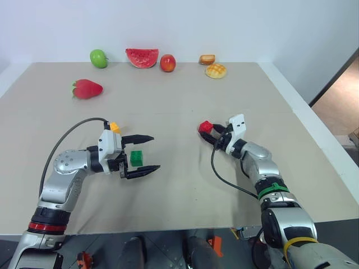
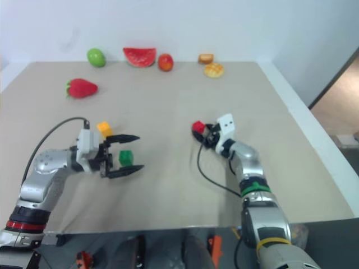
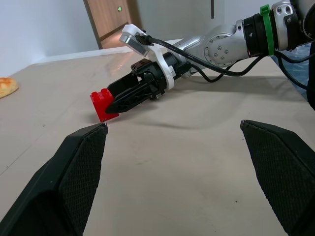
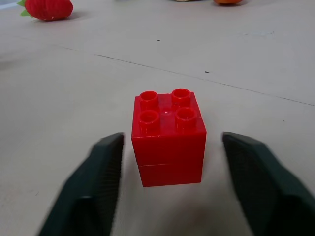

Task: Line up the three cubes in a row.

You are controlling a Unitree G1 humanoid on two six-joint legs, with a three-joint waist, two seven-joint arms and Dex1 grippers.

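The red cube (image 4: 169, 134) stands studs-up on the tan table (image 1: 179, 101), right of centre. My right gripper (image 1: 208, 133) lies level behind it, open, one finger on each side and a small gap on both sides. The green cube (image 1: 136, 158) sits on the table left of centre, below the two black fingers (image 1: 140, 170) of my raised left gripper (image 1: 155, 152), which is wide open and points right. The yellow-orange cube (image 1: 115, 127) rests just behind that gripper's wrist. From the left wrist view, the red cube (image 3: 102, 103) shows at the right gripper's tips.
Toy fruits line the far edge: a green apple (image 1: 99, 58), a watermelon slice (image 1: 142, 57), a red fruit (image 1: 168, 63) and two bread pieces (image 1: 216, 70). A strawberry (image 1: 87, 88) lies at the far left. The table's right edge (image 1: 314, 129) runs beside my right arm.
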